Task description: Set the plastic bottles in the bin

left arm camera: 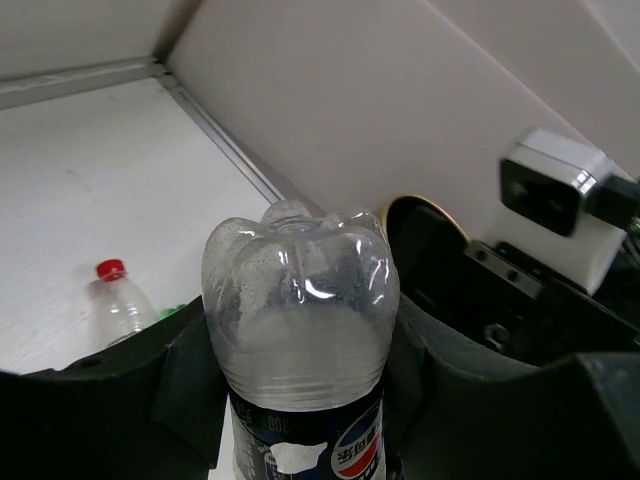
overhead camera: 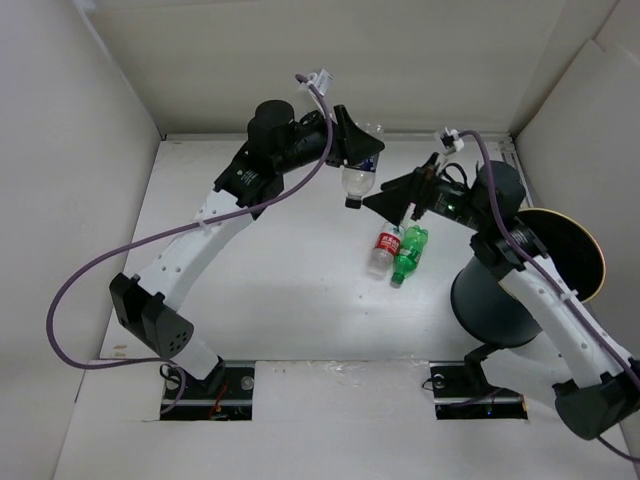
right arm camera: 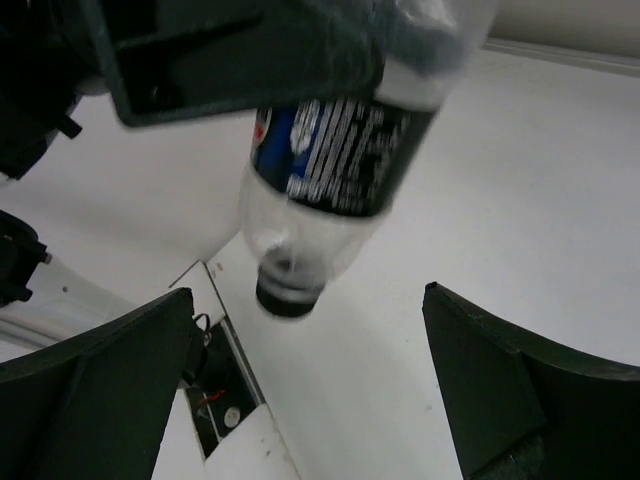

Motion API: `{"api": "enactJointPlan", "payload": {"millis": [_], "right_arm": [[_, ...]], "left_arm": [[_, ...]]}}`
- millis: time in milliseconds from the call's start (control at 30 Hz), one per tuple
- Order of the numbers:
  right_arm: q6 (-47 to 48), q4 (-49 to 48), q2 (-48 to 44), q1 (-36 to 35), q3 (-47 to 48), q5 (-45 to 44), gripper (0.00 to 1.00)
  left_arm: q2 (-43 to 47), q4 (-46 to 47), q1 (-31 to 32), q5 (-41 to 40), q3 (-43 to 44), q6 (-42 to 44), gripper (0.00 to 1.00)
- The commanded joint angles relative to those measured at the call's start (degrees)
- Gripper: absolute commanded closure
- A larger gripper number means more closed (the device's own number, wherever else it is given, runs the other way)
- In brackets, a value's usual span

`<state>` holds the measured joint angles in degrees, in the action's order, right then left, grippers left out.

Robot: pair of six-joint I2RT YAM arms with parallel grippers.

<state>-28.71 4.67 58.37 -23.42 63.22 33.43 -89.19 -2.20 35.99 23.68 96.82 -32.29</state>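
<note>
Three plastic bottles are all we can find here. A clear bottle with a dark blue label [overhead camera: 358, 178] hangs cap down in the left pincer [overhead camera: 360, 148], up off the bench [overhead camera: 280, 270] near the back wall. A red-label bottle [overhead camera: 381, 250] and a green bottle [overhead camera: 410, 253] lie side by side on the bench, touching or nearly so, just below the right pincer [right arm camera: 308, 345]. The bin [overhead camera: 490, 300] stands at the right side, partly hidden by the right arm, well apart from the lifted bottle.

The left pincer is closed on the clear bottle, its pads bearing on the ribbed band between the label and the lobed base. The right pincer is spread fully wide with nothing in it, and its own camera looks across at the hanging bottle's cap.

We judge these bottles to be empty or close to it, so very light, with thin walls that give under a squeeze and a smooth skin that could slide. The ribbed band looks like a sound place to hold, since it is stiffer than the labelled middle. We would take the two lying bottles across the body, where their round sides may roll away from a closing finger. With the bin so much wider than any bottle, the drop should be forgiving.
</note>
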Motion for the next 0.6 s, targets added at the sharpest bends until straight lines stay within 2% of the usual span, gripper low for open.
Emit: {"api": "enactJointPlan", "payload": {"millis": [0,133,300,367,400,433,467,500,533,567], "right_arm": [[0.1,-10.6,4.3,-3.3,4.7,-2.6,0.00],[-1.1,-15.5,9.5,-8.2,6.7,-7.4,0.00],[-3.5,-21.1,13.7,-10.0,7.2,-12.8,0.01],[-4.1,-21.6,14.3,-10.6,7.2,-12.8,0.30],[-4.1,-22.2,14.9,-10.6,7.2,-12.8,0.54],[-4.1,-22.2,14.9,-10.6,7.2,-13.6,0.83],[-4.1,-22.2,14.9,-11.2,7.2,-15.0,0.94],[-4.1,-22.2,14.1,-11.2,6.5,-15.8,0.98],[-4.1,-21.6,12.7,-11.2,6.5,-16.8,1.00],[-4.1,-20.7,11.9,-10.7,5.7,-17.9,1.00]], "left_arm": [[1.8,7.6,0.0,11.0,-3.4,-2.5,1.00],[3.8,10.8,0.0,13.5,-5.2,-5.1,1.00],[5.8,14.2,0.0,14.0,-8.4,-7.6,1.00],[6.4,14.2,0.0,14.0,-8.9,-7.6,1.00],[6.4,14.2,0.0,13.5,-8.9,-7.6,0.92],[7.0,14.2,0.0,12.8,-8.9,-7.6,0.76],[7.7,14.2,0.0,10.9,-8.9,-7.6,0.53],[7.7,14.2,0.0,9.6,-9.5,-7.6,0.20],[8.4,13.3,0.0,8.2,-9.5,-7.6,0.00],[8.4,12.2,0.0,4.2,-8.8,-7.6,0.00]]}}
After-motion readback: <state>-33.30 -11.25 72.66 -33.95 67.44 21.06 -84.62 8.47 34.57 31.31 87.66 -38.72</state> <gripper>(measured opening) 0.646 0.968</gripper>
